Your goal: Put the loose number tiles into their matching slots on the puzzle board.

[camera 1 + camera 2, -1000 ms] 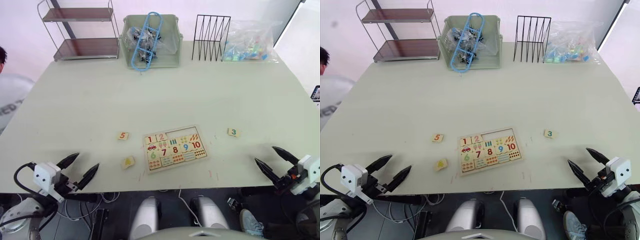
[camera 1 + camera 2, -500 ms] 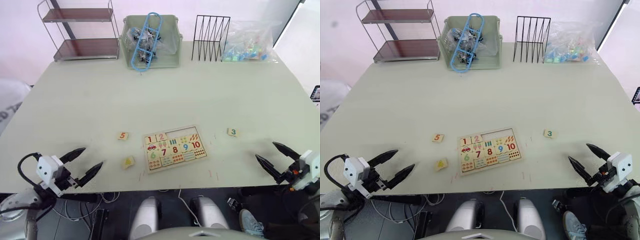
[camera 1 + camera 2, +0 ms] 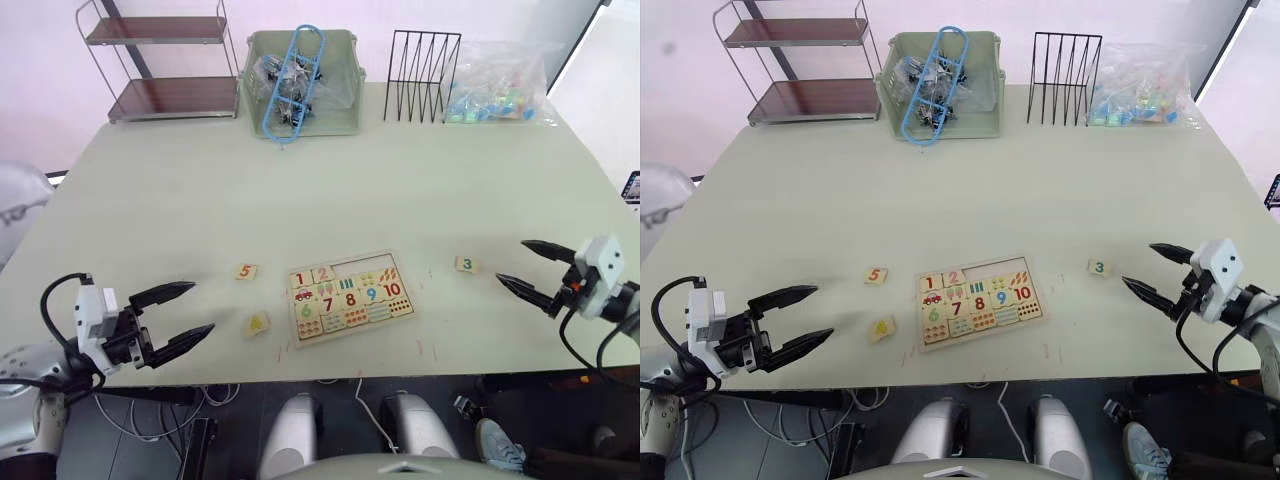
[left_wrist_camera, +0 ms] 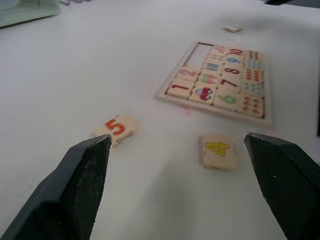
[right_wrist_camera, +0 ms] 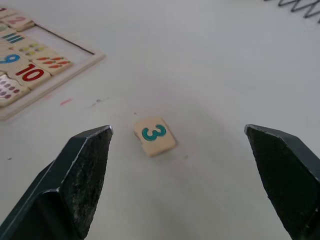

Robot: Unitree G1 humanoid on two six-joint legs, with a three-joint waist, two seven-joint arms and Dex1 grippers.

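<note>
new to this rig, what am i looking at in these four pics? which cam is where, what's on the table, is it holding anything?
It's a two-armed humanoid robot at a table. Two pictures come from its head, looking down; the other two from cameras on each wrist, looking along that gripper's black fingers. The left gripper and right gripper are both open and hold nothing. In front lies a wooden puzzle board with numerals. Three loose tiles lie on the table: the 5 tile and 4 tile left of the board, the 3 tile to its right. At the far edge stand a shelf, a bin, a wire rack and a bag.
</note>
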